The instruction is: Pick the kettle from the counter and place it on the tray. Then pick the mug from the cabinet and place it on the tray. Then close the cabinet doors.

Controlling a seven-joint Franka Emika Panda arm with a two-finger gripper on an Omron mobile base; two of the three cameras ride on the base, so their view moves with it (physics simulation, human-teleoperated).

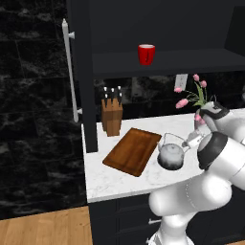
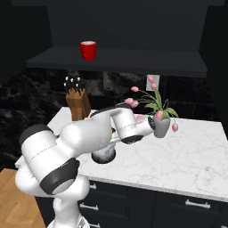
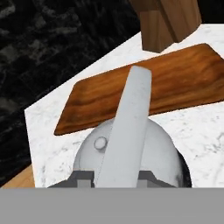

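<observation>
The grey kettle [image 1: 171, 157] stands on the white marble counter [image 1: 110, 179], just right of the wooden tray [image 1: 133, 150]. My gripper [image 1: 191, 141] reaches it from the right. In the hand view my gripper [image 3: 116, 177] is shut on the kettle's arched handle [image 3: 129, 118], with the round body [image 3: 162, 153] below and the tray [image 3: 175, 87] beyond. In the right base view my arm hides most of the kettle [image 2: 104, 155]. The red mug [image 1: 146, 54] stands on the shelf of the open dark cabinet [image 1: 167, 62]. The left cabinet door [image 1: 81, 72] is swung open, its silver handle [image 1: 69, 72] facing left.
A wooden knife block [image 1: 112, 117] stands behind the tray by the wall. A grey vase of pink flowers [image 2: 161, 126] stands close behind my wrist. Bare counter [image 2: 187, 156] stretches to the right. The counter's front edge runs just below the kettle.
</observation>
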